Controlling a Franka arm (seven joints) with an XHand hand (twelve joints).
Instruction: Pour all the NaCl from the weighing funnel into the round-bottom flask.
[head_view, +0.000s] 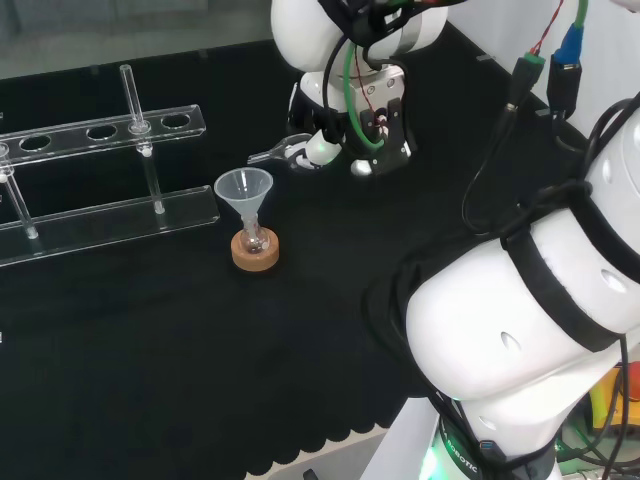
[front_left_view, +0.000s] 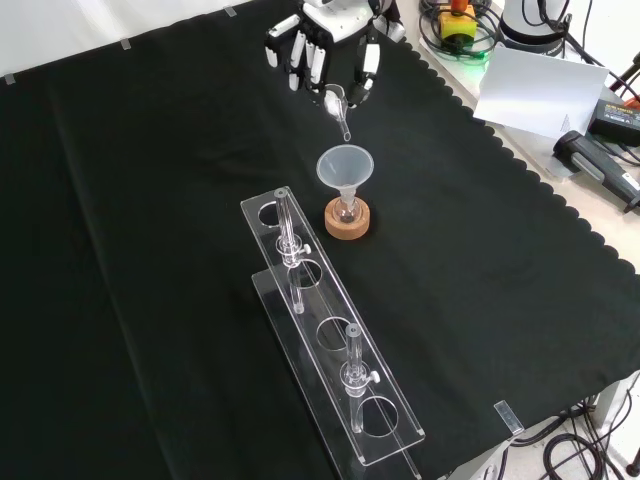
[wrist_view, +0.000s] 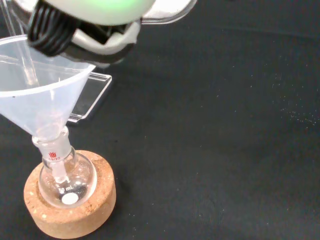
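A small round-bottom flask (head_view: 255, 240) (front_left_view: 346, 209) (wrist_view: 65, 179) stands on a cork ring (head_view: 256, 256) (front_left_view: 348, 226) (wrist_view: 80, 212). A clear plastic funnel (head_view: 243, 188) (front_left_view: 345, 165) (wrist_view: 37, 100) sits in its neck. The hand (head_view: 322, 140) (front_left_view: 325, 45) (wrist_view: 95, 25) is shut on the glass weighing funnel (head_view: 276, 153) (front_left_view: 338, 106). In the front view the weighing funnel tilts down, its stem tip just above the plastic funnel's far rim. In the head view it hangs to the upper right of the funnel. I cannot tell what it holds.
A clear acrylic tube rack (head_view: 100, 170) (front_left_view: 330, 340) with glass tubes in it stands just beyond the flask in the head view, nearer the camera in the front view. Cables and devices (front_left_view: 600, 140) lie off the cloth's right edge in the front view.
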